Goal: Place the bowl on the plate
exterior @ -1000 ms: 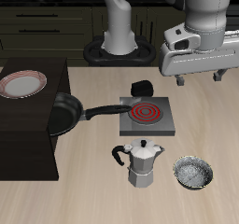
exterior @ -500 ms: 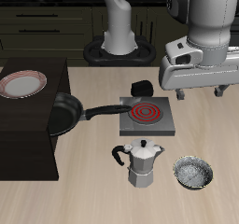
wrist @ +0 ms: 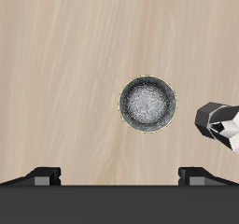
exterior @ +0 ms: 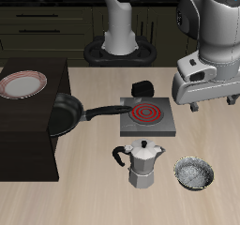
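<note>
The small round grey metallic bowl (exterior: pixel 193 173) with a speckled white-grey inside and a dark rim stands upright on the light wooden tabletop (exterior: pixel 84 191), near the front edge. Nothing touches it. Just beside it stands the silver moka pot (exterior: pixel 142 163), and behind the pot is the square grey stove burner (exterior: pixel 146 117) with a red coil. A small black block (exterior: pixel 141 87) is farther back, near the burner. The black frying pan (exterior: pixel 64 111) rests with its body partly inside the dark raised cabinet (exterior: pixel 33 126), and its handle reaches toward the burner. The round flat plate (exterior: pixel 22 84) with a white centre and reddish-pink rim lies on top of this cabinet, well apart from the bowl.

The white robot gripper (exterior: pixel 204 103) hangs high above the tabletop, over the area behind the bowl. In the wrist view the bowl (wrist: pixel 147 104) is seen from above, between the two dark fingertips (wrist: pixel 43 175), which stand wide apart, so the jaws are released and hold nothing.
</note>
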You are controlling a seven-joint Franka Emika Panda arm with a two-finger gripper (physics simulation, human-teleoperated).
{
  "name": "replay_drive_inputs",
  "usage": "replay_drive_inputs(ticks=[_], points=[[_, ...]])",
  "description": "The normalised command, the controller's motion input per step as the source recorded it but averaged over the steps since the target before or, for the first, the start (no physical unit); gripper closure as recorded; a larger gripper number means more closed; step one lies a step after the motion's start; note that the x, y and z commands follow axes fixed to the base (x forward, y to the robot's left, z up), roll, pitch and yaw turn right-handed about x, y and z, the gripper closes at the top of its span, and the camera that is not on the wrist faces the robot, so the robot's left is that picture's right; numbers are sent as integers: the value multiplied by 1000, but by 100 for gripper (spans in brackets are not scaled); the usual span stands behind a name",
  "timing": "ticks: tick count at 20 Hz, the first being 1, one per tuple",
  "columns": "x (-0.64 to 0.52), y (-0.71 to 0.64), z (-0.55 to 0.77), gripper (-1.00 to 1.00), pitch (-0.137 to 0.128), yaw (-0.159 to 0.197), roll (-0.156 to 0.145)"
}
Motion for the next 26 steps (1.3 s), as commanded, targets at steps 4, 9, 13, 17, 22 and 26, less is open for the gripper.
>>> replay_drive_inputs(ticks=[4, 9, 13, 17, 22, 26], points=[[81, 40, -224, -100, 19, 15, 0], [130, -1, -289, -100, 22, 5, -16], [95, -10, -227, -100, -9, 6, -18], [3, 45, -367, -100, 31, 39, 22], [30, 67, -249, -100, -6, 49, -1], [78, -7, -162, -100, -8, 38, -3]])
